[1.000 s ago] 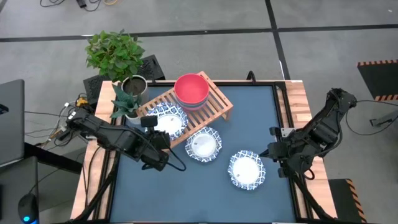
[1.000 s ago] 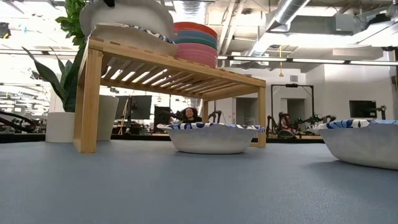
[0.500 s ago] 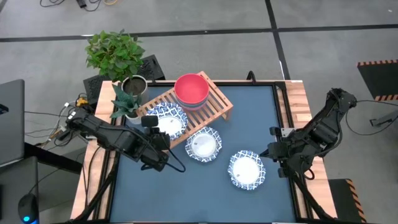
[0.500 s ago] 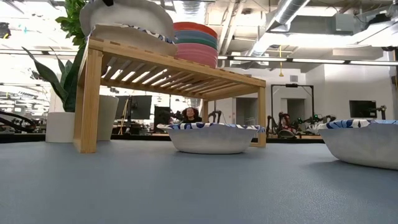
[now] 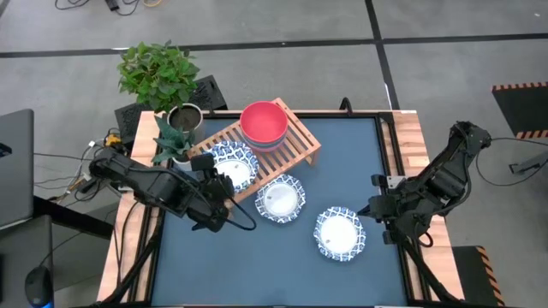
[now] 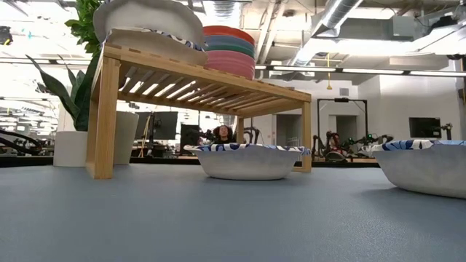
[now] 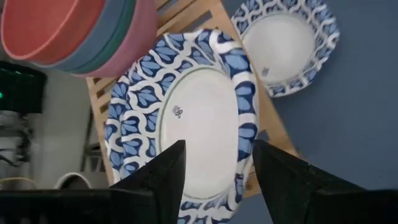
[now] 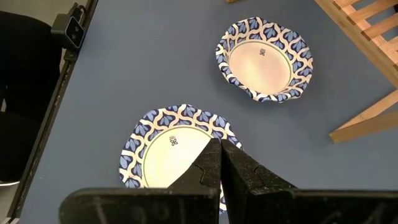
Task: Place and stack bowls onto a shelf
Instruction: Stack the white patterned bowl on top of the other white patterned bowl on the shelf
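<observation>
Left gripper (image 5: 214,182) has its two fingers (image 7: 163,177) spread apart, right by the blue-rimmed dish (image 7: 186,118) on the wooden shelf (image 5: 295,141), and it holds nothing. That dish lies on the shelf end nearest the left gripper, and it looks like two dishes piled up (image 6: 149,25) from the low view. Next to it on the shelf sits a pile of plain bowls (image 5: 264,122) with a red one on top. Two more blue-rimmed dishes are on the blue table (image 5: 257,265), one (image 5: 280,198) close to the shelf and one (image 5: 340,233) farther off. Right gripper (image 8: 221,163) is pinched shut and empty, above that farther dish. A plant pot (image 5: 184,118) stands beside the shelf.
</observation>
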Tool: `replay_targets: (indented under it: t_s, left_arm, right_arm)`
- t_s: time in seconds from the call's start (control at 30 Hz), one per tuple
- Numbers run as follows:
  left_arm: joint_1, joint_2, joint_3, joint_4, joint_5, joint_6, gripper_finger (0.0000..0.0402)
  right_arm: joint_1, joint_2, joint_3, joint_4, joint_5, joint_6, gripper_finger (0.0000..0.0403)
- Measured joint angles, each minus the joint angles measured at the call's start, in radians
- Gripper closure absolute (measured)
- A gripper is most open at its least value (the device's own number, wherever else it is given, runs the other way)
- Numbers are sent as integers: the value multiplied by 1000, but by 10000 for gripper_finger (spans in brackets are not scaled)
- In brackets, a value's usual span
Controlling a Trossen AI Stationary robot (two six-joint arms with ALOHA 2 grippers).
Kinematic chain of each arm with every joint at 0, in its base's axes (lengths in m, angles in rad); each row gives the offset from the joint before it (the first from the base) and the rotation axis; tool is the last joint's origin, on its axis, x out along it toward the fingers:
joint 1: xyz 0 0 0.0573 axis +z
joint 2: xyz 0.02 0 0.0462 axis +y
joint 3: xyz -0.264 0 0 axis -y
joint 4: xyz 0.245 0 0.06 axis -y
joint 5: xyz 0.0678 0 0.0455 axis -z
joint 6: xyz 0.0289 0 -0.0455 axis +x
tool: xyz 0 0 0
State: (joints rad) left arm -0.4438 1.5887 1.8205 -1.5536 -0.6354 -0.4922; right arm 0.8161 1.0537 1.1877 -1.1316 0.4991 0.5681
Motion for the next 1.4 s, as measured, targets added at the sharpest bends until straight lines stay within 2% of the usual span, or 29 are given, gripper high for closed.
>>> replay_targets:
  t_s: [0.1,0.2,0.33,0.43,0.8,1.1,1.23,1.3,1.4]
  left_arm:
    - [0,0,23,12,24,-16,231]
    - [-9,0,23,59,23,8,258]
    - [-29,8,23,101,-35,36,334]
    - [-43,16,23,112,-41,35,389]
    - [-58,50,22,89,-60,-23,401]
    - [-45,50,-86,118,-30,-71,401]
    - [-54,50,-92,164,-35,-75,401]
    - [-68,48,-71,199,-49,-53,401]
    - [-94,48,-28,227,-99,-43,401]
  right_arm:
    - [0,0,0,0,0,0,377]
    - [0,0,0,0,0,0,377]
    - [0,0,0,1,0,0,377]
    - [0,0,0,1,0,0,377]
    - [0,0,0,2,0,5,377]
    - [0,0,0,2,0,9,377]
    - [0,0,0,15,1,9,377]
    - [0,0,0,46,27,5,377]
    - [0,4,0,160,124,-45,377]
